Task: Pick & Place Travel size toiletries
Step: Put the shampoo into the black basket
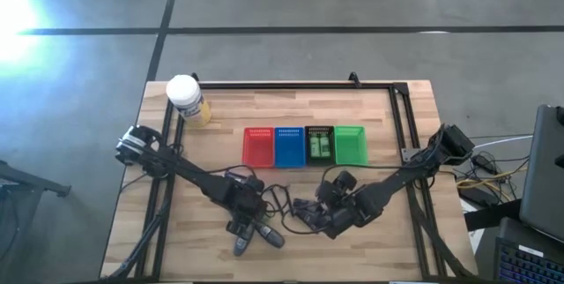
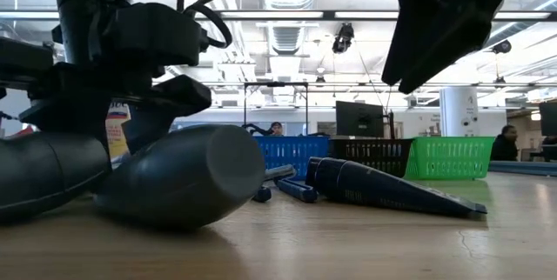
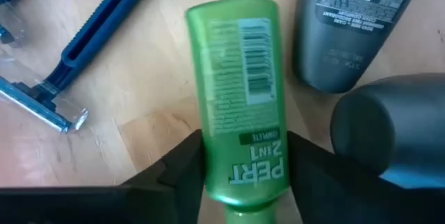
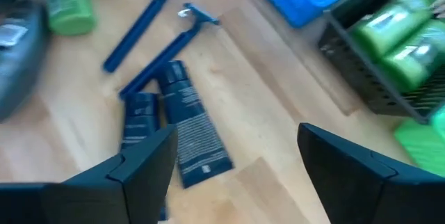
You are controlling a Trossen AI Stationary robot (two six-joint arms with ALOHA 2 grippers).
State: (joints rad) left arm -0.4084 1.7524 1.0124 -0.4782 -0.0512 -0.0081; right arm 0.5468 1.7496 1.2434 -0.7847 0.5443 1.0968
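The left gripper [image 3: 243, 165] has its jaws clamped on a green plastic Pert tube [image 3: 240, 92] lying on the wooden table [image 1: 388, 116] beside grey oval tubes [image 3: 348, 29] and blue razors [image 3: 90, 36]. The right gripper [image 4: 236, 161] hovers, jaws apart, over two dark flat tubes [image 4: 177, 123]. Farther back, the black mesh basket [image 1: 318, 145] holds green tubes [image 4: 403, 33].

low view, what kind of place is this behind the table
Probably an open lab or workshop: strip lights and ducts overhead, a monitor on a far bench, people sitting at the back.
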